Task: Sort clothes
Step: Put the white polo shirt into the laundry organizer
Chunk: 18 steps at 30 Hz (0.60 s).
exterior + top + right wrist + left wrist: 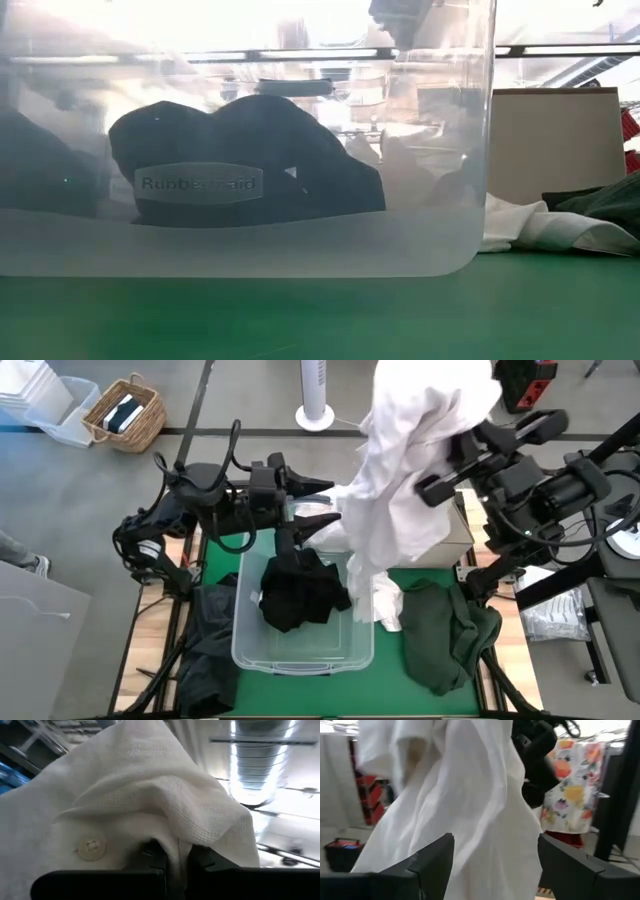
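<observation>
White shirt up in the air

Right gripper (pixel 177 857) is pinched tight on the white shirt (pixel 405 470), dangling it over the clear tub (pixel 300 650); left gripper (pixel 495 857) gapes wide, empty, beside it.

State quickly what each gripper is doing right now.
Left gripper: open, white garment hanging in front of it.
Right gripper: closed on the white garment.

we read this as a robotics lab or workshop: a bare concrete floor (pixel 90 500), a green-topped test table (pixel 395 685) on a metal frame, exposed ceiling ducting (pixel 260 765), a pedestal fan base (pixel 315 415) and stacked storage bins (pixel 40 405).
</observation>
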Available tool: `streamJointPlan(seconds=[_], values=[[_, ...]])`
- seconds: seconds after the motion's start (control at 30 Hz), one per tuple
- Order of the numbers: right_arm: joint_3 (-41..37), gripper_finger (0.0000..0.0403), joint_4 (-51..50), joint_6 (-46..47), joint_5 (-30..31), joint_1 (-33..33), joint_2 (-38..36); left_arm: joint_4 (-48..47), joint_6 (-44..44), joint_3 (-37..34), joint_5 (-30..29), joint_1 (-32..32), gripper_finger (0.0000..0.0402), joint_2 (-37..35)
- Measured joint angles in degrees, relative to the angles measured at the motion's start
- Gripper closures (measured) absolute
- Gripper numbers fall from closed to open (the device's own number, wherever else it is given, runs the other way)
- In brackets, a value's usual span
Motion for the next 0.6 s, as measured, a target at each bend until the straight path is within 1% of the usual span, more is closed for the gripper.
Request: streamJointPlan(seconds=[0.13,0.3,0.47,0.6], values=[[0.16,0.0387,5.45,-9.11,1.03,-0.46,0.0,-3.16,0.01,0.0,-3.06,0.0,0.0138,-1.02],[0.16,0.0387,11.83,-20.36,3.19,-2.05,0.13,-7.2,-0.01,0.0,-3.54,0.0,0.0138,-1.75],[0.16,0.0387,13.07,-25.1,5.3,-5.01,0.13,-9.42,-0.01,0.0,-3.56,0.0,0.0138,-2.18],[0.16,0.0387,13.92,-29.13,6.96,-8.68,0.19,-10.67,-0.01,0.0,-3.54,0.0,0.0138,-2.29]])
